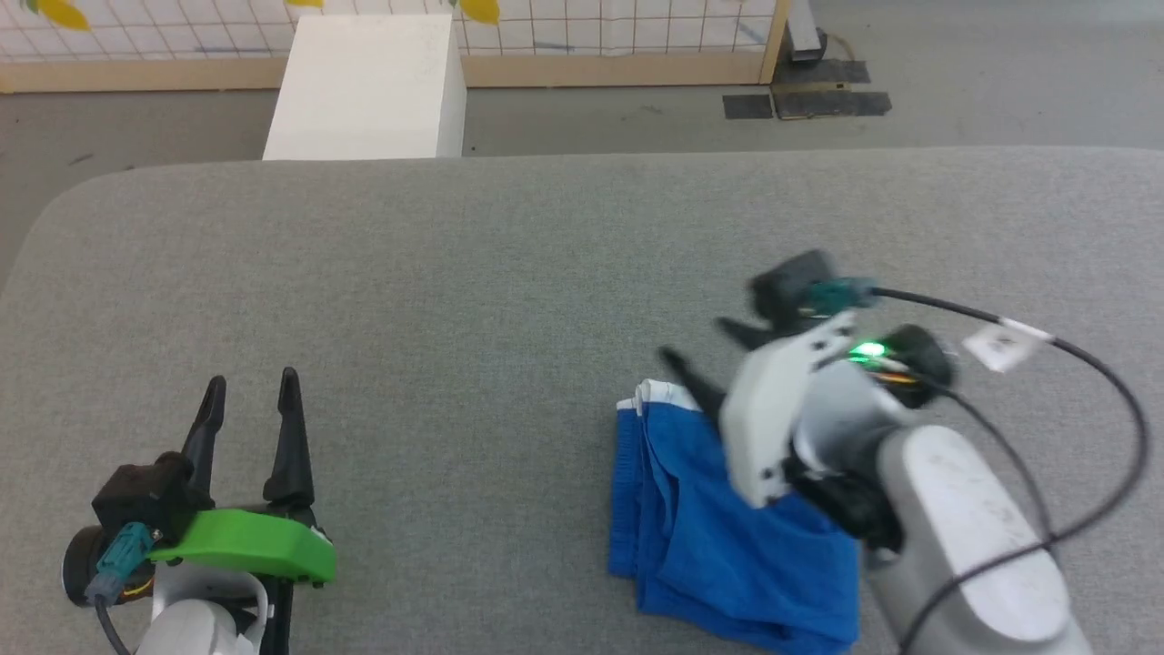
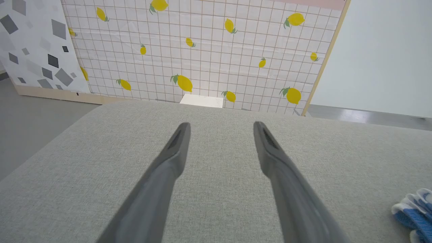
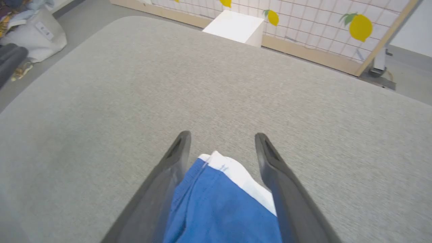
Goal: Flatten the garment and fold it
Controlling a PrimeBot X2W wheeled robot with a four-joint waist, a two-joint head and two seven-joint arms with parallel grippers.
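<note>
The garment (image 1: pixel 700 537), bright blue shorts with white trim, lies folded in a bundle on the grey padded table (image 1: pixel 473 291), at the lower right of the head view. My right gripper (image 1: pixel 700 346) stands open over its far white-trimmed corner. In the right wrist view that corner (image 3: pixel 233 172) sits between the two spread fingers (image 3: pixel 175 158), and the gripper (image 3: pixel 221 135) holds nothing. My left gripper (image 1: pixel 253 380) rests open at the lower left, far from the shorts. From the left wrist, the gripper (image 2: pixel 221 124) is over bare table, and an edge of the shorts (image 2: pixel 416 211) shows at the lower right.
A white box (image 1: pixel 368 86) stands on the floor beyond the table's far edge, before a lemon-patterned screen (image 1: pixel 582 32). A black cable (image 1: pixel 1105 382) loops out from the right wrist. Bags (image 3: pixel 32 32) lie on the floor off the table's left side.
</note>
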